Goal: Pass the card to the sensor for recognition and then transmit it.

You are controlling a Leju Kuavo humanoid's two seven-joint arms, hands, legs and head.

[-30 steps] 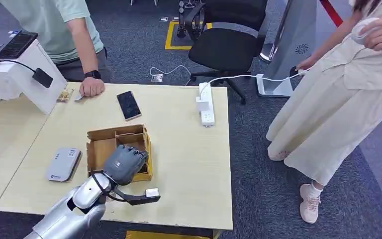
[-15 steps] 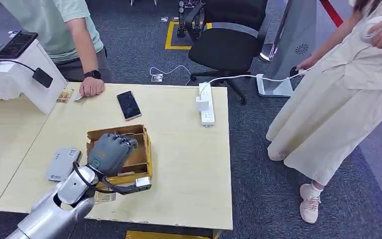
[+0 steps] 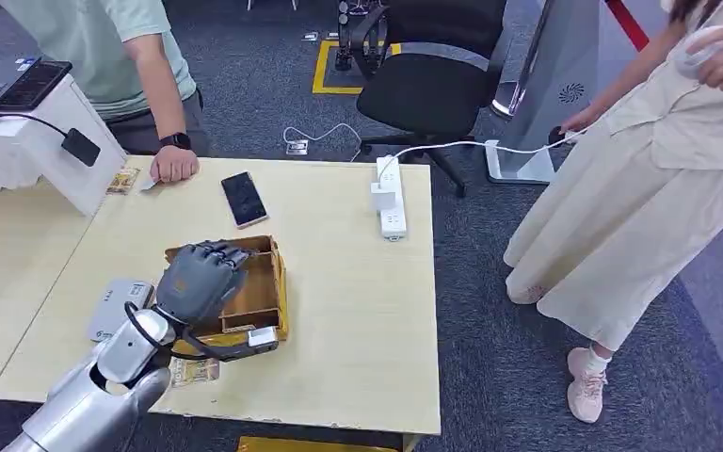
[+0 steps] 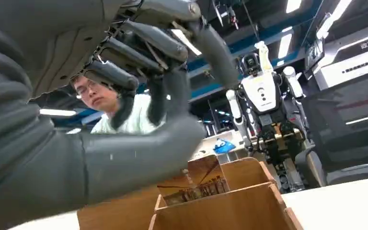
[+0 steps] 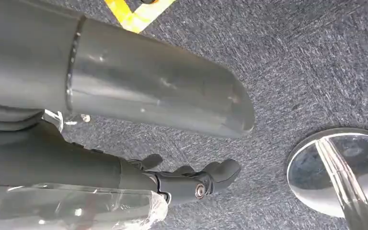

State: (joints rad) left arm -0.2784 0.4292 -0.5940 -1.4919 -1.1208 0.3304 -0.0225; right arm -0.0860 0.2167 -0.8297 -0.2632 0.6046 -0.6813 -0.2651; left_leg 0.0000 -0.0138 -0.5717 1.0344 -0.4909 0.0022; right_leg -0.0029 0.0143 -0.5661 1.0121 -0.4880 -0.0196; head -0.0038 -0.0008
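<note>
Cards (image 4: 199, 191) stand upright in the cardboard box (image 3: 262, 294) on the bench (image 3: 358, 311). Left robot hand (image 3: 198, 281) hovers over the box, fingers curled, grasp unclear. Right robot hand (image 5: 191, 179) hangs empty above the floor.

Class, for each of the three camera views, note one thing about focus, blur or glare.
Head view: evenly lit and sharp, table without harsh shadows. Left wrist view: the left hand looms dark and soft; ceiling lights glare behind. Right wrist view: the chrome base reflects brightly; carpet is sharp.
</note>
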